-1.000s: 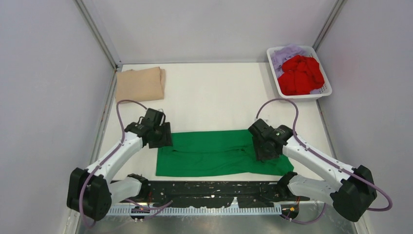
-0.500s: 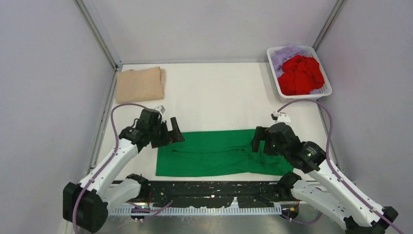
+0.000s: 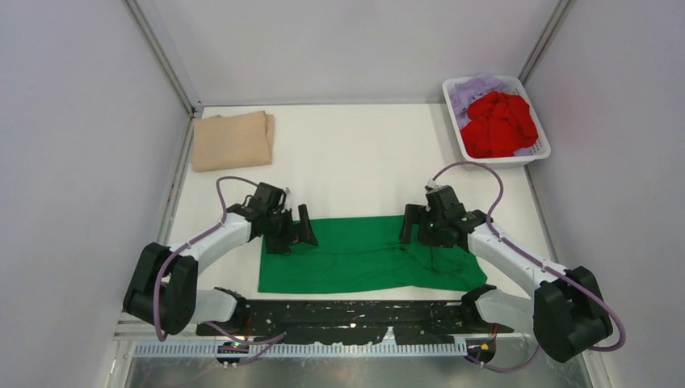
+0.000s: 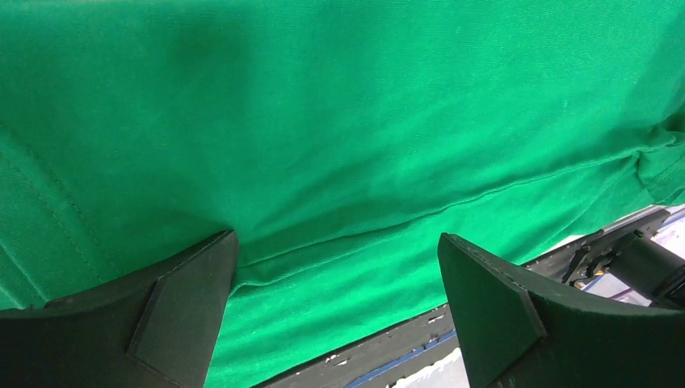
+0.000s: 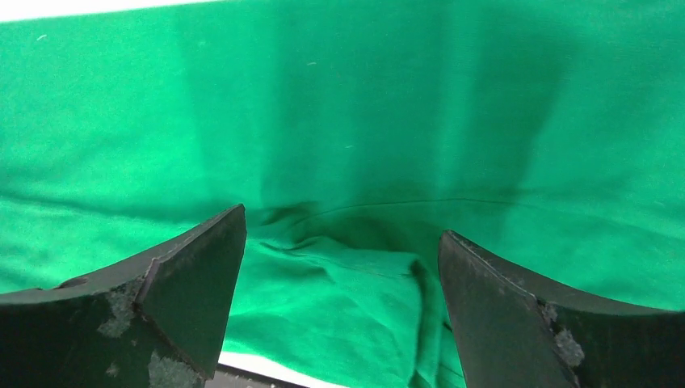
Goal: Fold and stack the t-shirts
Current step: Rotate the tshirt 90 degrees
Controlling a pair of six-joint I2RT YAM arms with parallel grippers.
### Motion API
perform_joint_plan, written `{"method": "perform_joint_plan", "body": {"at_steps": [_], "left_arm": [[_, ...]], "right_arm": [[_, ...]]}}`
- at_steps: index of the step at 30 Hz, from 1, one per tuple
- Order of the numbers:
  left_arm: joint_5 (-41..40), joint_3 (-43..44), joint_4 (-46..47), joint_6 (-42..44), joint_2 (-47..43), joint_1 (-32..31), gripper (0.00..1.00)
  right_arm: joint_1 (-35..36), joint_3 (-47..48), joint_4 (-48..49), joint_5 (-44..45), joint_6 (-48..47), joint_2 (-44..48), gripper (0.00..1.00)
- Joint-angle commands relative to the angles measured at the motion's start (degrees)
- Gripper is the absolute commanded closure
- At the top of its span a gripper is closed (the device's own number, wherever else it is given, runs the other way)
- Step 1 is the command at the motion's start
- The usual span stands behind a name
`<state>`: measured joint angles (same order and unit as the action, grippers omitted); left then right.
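The green t-shirt [image 3: 359, 255] lies in a long folded strip near the table's front edge. It fills the left wrist view [image 4: 347, 121] and the right wrist view [image 5: 347, 113]. My left gripper [image 3: 295, 234] is open and empty over the strip's left end. My right gripper [image 3: 416, 226] is open and empty over its right part, above a small pucker in the cloth. The tan t-shirt [image 3: 233, 140] lies folded at the back left. The red t-shirt [image 3: 499, 124] and the lavender t-shirt [image 3: 472, 90] lie crumpled in the basket.
The white slotted basket [image 3: 540, 153] stands at the back right. A black perforated strip [image 3: 347, 319] runs along the near edge between the arm bases; it also shows in the left wrist view [image 4: 404, 347]. Grey walls close in the left, right and back.
Both arms have swung inward over the green strip's ends, the left gripper to the right and the right gripper to the left. Both jaws now stand wide open. The shirt has not moved.
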<state>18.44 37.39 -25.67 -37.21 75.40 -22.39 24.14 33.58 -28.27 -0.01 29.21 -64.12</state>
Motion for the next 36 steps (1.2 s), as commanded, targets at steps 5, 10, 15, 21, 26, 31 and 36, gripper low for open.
{"method": "perform_joint_plan", "body": {"at_steps": [5,10,15,21,26,31,36], "left_arm": [[-10.5,-0.4,-5.1,1.1,-2.3,0.0,0.0],[-13.3,0.9,-9.3,3.1,-5.7,0.0,0.0],[-13.1,3.8,-11.5,3.9,-7.1,0.0,0.01],[-1.4,4.2,-2.8,2.6,-7.1,-0.5,0.0],[2.3,3.3,0.5,2.7,-2.3,-1.3,0.0],[0.9,1.4,0.6,3.2,2.0,-1.3,0.0],[1.8,-1.2,0.8,2.3,3.2,-1.2,0.01]], "right_arm": [[2.6,-2.7,-2.6,-19.9,-4.9,6.8,0.05],[3.6,-3.6,-13.2,-25.3,-4.8,21.1,0.04],[3.6,-2.3,-16.0,-16.8,-3.5,28.5,0.04],[0.9,-3.8,-13.1,-5.0,6.3,25.2,0.04],[-3.4,-9.3,-3.9,-7.2,12.4,15.7,0.05],[-7.1,-10.2,4.8,-8.3,13.3,3.5,0.05],[-8.4,-1.3,9.8,-3.7,11.7,-11.0,0.04]]}}
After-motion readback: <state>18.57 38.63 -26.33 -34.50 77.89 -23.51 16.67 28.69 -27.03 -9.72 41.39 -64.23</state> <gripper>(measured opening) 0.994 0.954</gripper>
